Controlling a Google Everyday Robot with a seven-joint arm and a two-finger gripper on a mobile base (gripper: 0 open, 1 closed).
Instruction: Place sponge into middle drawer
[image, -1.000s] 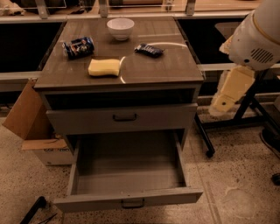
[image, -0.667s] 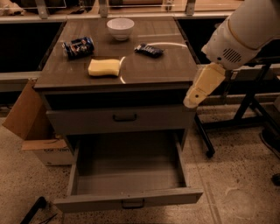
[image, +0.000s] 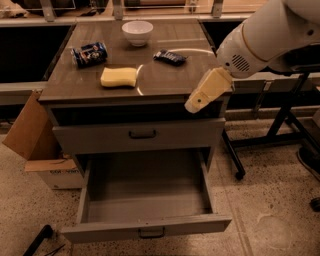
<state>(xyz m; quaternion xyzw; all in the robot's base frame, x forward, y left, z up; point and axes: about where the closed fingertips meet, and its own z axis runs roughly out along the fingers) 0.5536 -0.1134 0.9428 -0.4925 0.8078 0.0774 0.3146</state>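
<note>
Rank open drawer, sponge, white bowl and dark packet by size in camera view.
Largest: open drawer
sponge and white bowl, too alike to rank
Smallest: dark packet
The claw hangs at the cabinet corner.

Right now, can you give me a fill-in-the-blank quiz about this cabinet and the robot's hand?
1. The sponge lies on the cabinet's ____, not inside a drawer.
2. The middle drawer stands ____, while the upper drawer is shut.
3. The white ____ stands behind the sponge.
4. The robot's cream ____ hangs by the cabinet's front corner, apart from the sponge.
Missing words: top; open; bowl; gripper.
</note>
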